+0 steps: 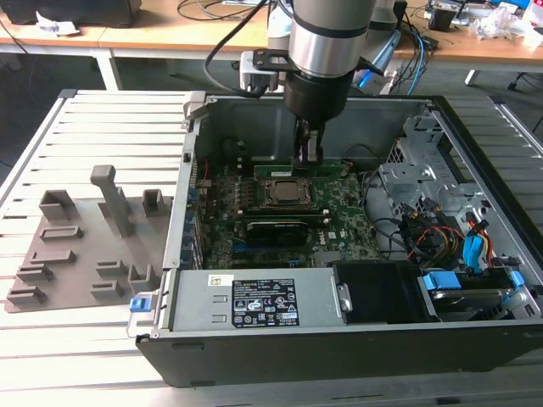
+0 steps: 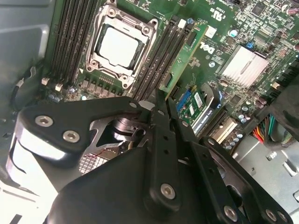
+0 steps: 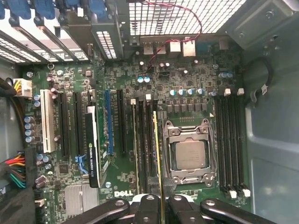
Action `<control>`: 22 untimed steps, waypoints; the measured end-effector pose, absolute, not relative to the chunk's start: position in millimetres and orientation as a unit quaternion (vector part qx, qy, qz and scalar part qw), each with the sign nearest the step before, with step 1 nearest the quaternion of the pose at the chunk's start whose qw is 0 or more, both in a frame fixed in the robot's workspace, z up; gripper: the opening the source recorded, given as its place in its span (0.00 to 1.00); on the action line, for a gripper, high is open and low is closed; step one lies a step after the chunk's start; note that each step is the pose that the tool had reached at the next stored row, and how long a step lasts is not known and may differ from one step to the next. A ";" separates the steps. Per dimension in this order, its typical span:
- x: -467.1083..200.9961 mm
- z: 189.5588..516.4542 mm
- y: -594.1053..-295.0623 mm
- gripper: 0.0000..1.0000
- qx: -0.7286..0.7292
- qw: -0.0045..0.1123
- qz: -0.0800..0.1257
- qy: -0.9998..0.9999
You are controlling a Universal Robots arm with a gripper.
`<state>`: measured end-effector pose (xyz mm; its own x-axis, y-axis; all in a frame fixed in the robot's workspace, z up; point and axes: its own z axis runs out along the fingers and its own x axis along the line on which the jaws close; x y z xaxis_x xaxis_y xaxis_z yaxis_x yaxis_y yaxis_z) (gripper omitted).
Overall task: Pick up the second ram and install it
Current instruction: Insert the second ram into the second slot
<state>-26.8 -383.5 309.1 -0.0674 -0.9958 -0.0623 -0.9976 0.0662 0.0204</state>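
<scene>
The second ram (image 2: 183,59), a thin green circuit-board stick, is held on edge above the long black slots (image 3: 141,140) just beside the CPU socket (image 3: 189,154), on the green motherboard (image 1: 339,208) inside the open computer case (image 1: 475,170). The end effector (image 3: 161,205) is closed on the stick's near end, its black fingers (image 2: 161,119) pinching the board's two flat faces. In the first wrist view the stick shows edge-on as a narrow yellow-green line (image 3: 156,149) running along the slots

By the look of it, the stick is light and stiff but fragile: it should be held by its flat faces near the top edge, pressed straight down, and never twisted, since the board or the slot's end clips could break

The stick's bottom edge is not yet seated in a slot. The arm (image 1: 327,51) covers part of the stick in the exterior view. The case stands on a slatted metal table (image 1: 93,136), near its middle, with a grey parts tray (image 1: 85,237) towards the exterior view's left edge
</scene>
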 end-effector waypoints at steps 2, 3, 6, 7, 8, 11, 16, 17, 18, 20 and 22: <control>-26.8 305.6 -383.5 0.14 -0.683 0.016 0.029 0.730; -26.8 304.8 -383.5 0.14 -0.683 0.016 0.029 0.730; -26.8 302.5 -383.5 0.14 -0.683 0.016 0.029 0.730; -26.8 301.8 -383.5 0.14 -0.683 0.016 0.029 0.730; -26.8 300.7 -383.5 0.14 -0.683 0.016 0.029 0.730; -26.8 296.6 -383.5 0.14 -0.683 0.016 0.029 0.730; -26.8 291.2 -383.5 0.14 -0.683 0.016 0.029 0.730; -26.8 288.8 -383.5 0.14 -0.683 0.016 0.029 0.730; -26.8 287.8 -383.5 0.14 -0.683 0.016 0.029 0.730; -26.8 285.6 -383.5 0.14 -0.683 0.016 0.029 0.730; -26.8 284.0 -383.5 0.14 -0.683 0.016 0.029 0.730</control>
